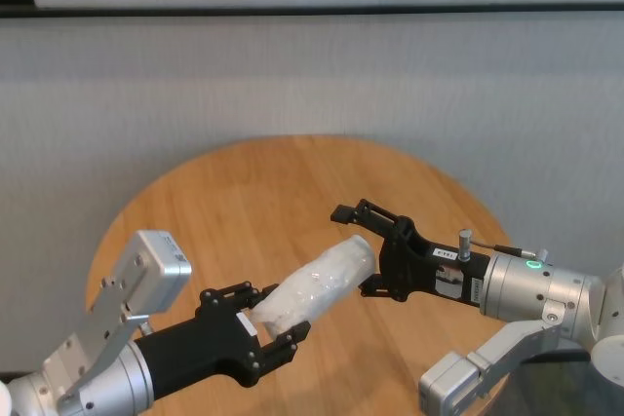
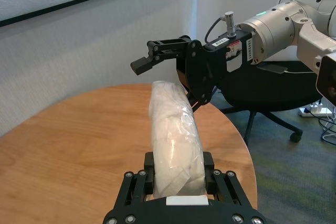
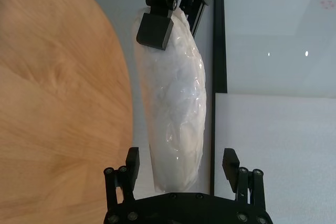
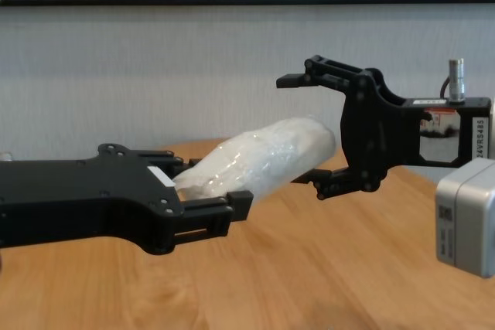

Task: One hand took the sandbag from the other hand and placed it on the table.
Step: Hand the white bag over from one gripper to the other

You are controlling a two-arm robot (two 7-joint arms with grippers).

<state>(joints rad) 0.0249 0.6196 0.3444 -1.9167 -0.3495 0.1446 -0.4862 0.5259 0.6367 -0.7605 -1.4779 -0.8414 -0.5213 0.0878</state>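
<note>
Two end effectors meet over the table (image 1: pixel 244 192), both raised clear of its surface. Left end effector (image 1: pixel 275 323): flat black plate type with a white sticker, fingers clamped on the near end of the sandbag (image 1: pixel 317 284). The sandbag is held off the wood, tilted, its far end pointing toward the right arm. Right end effector (image 1: pixel 363 250): skeletal linkage type on a silver-grey wrist, fingers spread wide, one above and one below the bag's far end. In the chest view the lower finger (image 4: pixel 325 182) lies just beside the plastic; contact cannot be confirmed. A black office chair (image 2: pixel 262 98) stands beyond the table's edge.
</note>
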